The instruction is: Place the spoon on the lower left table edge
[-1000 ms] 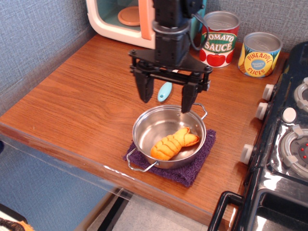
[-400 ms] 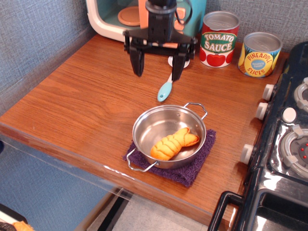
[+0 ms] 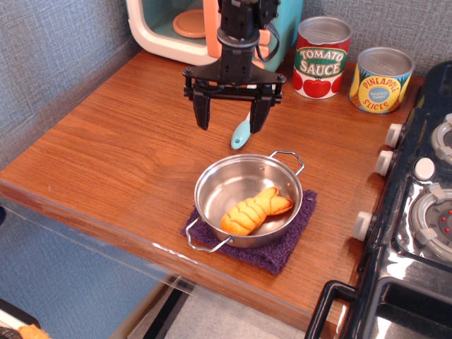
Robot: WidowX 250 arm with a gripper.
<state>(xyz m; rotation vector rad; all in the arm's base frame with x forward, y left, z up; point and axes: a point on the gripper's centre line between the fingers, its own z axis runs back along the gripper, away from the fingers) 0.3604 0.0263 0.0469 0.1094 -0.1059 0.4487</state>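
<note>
The claw (image 3: 231,116) has dropped lower than a moment ago and hangs wide open, holding nothing. The spoon (image 3: 242,132) lies on the desk (image 3: 120,148) right under its right finger, blue end poking out toward the pan (image 3: 247,198). It looks ready to grab the spoon next.
</note>
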